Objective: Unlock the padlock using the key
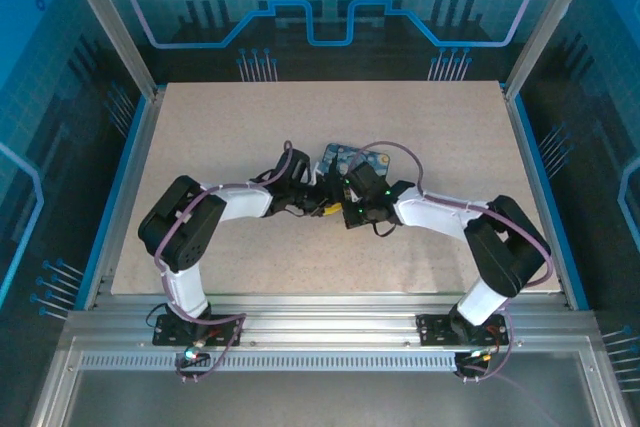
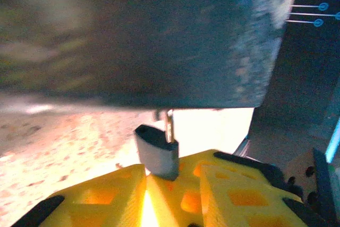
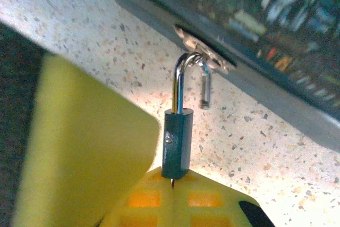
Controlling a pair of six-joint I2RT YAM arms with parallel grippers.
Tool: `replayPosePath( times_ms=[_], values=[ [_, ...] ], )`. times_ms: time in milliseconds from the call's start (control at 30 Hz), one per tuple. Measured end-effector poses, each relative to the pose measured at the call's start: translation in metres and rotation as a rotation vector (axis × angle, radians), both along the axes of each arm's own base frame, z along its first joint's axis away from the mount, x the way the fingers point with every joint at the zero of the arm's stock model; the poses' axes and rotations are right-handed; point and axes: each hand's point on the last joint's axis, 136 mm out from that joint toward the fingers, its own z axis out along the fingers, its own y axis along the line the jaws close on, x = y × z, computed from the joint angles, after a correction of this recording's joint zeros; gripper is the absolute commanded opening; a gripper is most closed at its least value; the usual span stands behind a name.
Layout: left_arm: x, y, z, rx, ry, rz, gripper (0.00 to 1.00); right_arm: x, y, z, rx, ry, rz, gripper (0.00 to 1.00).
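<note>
The padlock (image 3: 177, 142), a small dark blue-grey body with a silver shackle (image 3: 183, 78), hangs from a hasp on the painted box (image 3: 255, 19). One shackle leg hangs free of the body. My right gripper (image 3: 172, 192) is shut just under the padlock, and a sliver of the key (image 3: 171, 182) shows between its yellow pads and the padlock's underside. In the left wrist view the padlock (image 2: 157, 152) stands at the tips of my left gripper (image 2: 172, 173), whose yellow fingers (image 2: 106, 198) are apart on either side of it. Both grippers meet by the box (image 1: 355, 159) in the top view.
The speckled beige table (image 1: 300, 267) lies bare around the box. A metal frame and blue panels (image 1: 110, 47) wall it in on three sides. A broad yellow finger (image 3: 79, 147) of the left gripper stands close to the left of the padlock.
</note>
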Motion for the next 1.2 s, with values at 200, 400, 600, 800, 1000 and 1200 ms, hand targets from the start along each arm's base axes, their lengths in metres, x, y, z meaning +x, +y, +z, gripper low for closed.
replayPosePath(
  times_ms=[200,400,600,800,1000,1200],
  values=[
    [-0.01,0.02,-0.011,0.016,0.023,0.03,0.34,-0.001,0.001,-0.004,-0.002,0.003,0.024,0.0],
    [0.0,0.031,0.016,-0.009,-0.045,0.072,0.37,0.001,-0.004,-0.004,-0.003,0.005,0.049,0.0],
    [0.007,0.038,0.024,-0.015,-0.069,0.097,0.37,0.004,-0.013,0.004,0.001,-0.009,0.081,0.0],
    [0.009,0.04,0.025,-0.017,-0.072,0.104,0.38,0.001,-0.018,0.008,-0.013,-0.014,0.137,0.0],
    [0.011,0.043,0.025,-0.016,-0.075,0.108,0.4,-0.002,-0.021,0.006,-0.033,-0.003,0.164,0.0],
    [0.013,0.044,0.028,-0.013,-0.098,0.103,0.54,-0.002,-0.022,0.009,-0.041,-0.005,0.18,0.0]
  ],
)
